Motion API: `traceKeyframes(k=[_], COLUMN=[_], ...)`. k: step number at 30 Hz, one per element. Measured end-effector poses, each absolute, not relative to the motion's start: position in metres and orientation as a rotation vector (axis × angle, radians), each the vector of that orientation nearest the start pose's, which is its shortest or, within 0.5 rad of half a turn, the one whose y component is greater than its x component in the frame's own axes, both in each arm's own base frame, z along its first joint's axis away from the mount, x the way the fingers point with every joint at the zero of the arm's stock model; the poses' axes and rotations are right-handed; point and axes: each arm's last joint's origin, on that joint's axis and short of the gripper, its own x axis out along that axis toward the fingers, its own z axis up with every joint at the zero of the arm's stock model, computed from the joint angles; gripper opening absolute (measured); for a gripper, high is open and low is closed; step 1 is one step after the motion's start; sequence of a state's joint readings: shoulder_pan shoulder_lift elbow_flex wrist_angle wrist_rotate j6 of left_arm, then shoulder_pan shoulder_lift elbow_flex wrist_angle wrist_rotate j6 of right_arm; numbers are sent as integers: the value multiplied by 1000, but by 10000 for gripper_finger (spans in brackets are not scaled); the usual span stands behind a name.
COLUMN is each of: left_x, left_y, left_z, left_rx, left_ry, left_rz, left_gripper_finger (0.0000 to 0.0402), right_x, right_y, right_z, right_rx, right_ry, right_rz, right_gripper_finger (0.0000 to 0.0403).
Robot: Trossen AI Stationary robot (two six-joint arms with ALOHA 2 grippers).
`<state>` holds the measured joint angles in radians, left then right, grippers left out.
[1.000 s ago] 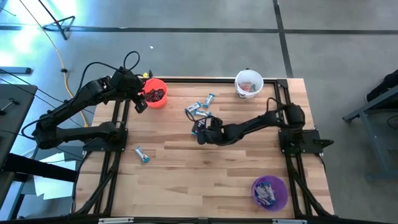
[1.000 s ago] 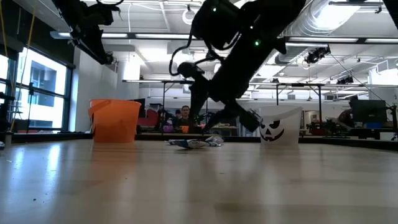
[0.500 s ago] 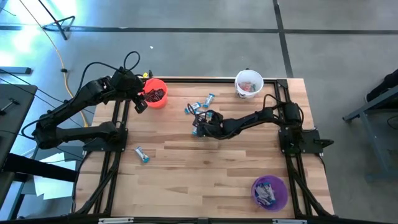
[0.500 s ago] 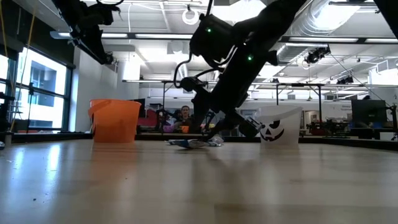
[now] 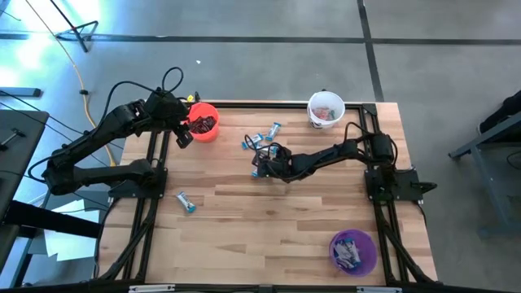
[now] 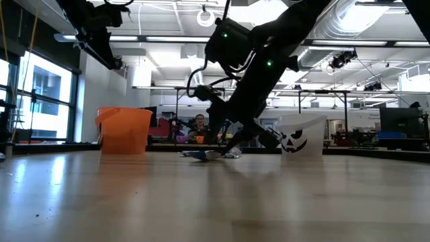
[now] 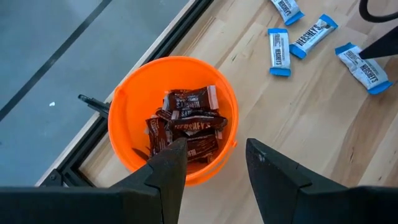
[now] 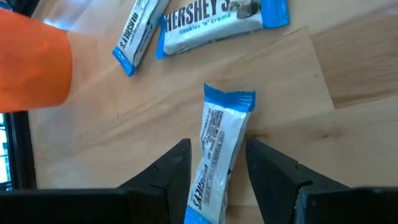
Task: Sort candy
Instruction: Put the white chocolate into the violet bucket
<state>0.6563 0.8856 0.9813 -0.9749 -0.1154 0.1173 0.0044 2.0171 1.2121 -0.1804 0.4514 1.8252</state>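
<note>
Candy (image 8: 217, 149) in a blue-and-white wrapper lies on the table (image 5: 269, 220) between the parted fingers of the right gripper (image 8: 217, 163), lowered at mid-table beside more such pieces. Left gripper (image 7: 211, 163) hovers with jaws apart above the orange cup (image 7: 124, 112) of dark-wrapped candy.

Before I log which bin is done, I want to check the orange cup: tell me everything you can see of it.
The orange cup is a round, plain, plastic-looking bucket standing upright near the table's far left corner. It holds a pile of dark brown wrapped candy, well below the rim. The left gripper hovers open above it, touching nothing. Blue-and-white candy bars lie apart from it on the wood.
</note>
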Motion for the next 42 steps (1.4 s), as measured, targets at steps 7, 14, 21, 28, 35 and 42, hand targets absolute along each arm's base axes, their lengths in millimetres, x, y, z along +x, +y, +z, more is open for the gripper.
traceKeyframes(k=[7, 14, 21, 28, 35, 42], left_x=[119, 119, 119, 119, 119, 119], left_y=[96, 96, 96, 96, 96, 96], left_z=[317, 317, 317, 317, 317, 317], left_rx=[-139, -146, -145, -144, -143, -143], left_ry=[905, 902, 901, 896, 896, 895], left_rz=[669, 673, 672, 673, 673, 673], left_gripper_finger=[152, 152, 152, 152, 152, 152], right_x=[399, 398, 397, 398, 402, 428], right_y=[-10, -12, -20, -19, -19, -15], right_z=[128, 127, 127, 127, 125, 96], right_rx=[1426, 1432, 1443, 1463, 1475, 1518], right_ry=[310, 321, 317, 356, 339, 313], right_rz=[-1112, -1123, -1136, -1114, -1086, -1011], right_gripper_finger=[146, 146, 146, 141, 97, 36])
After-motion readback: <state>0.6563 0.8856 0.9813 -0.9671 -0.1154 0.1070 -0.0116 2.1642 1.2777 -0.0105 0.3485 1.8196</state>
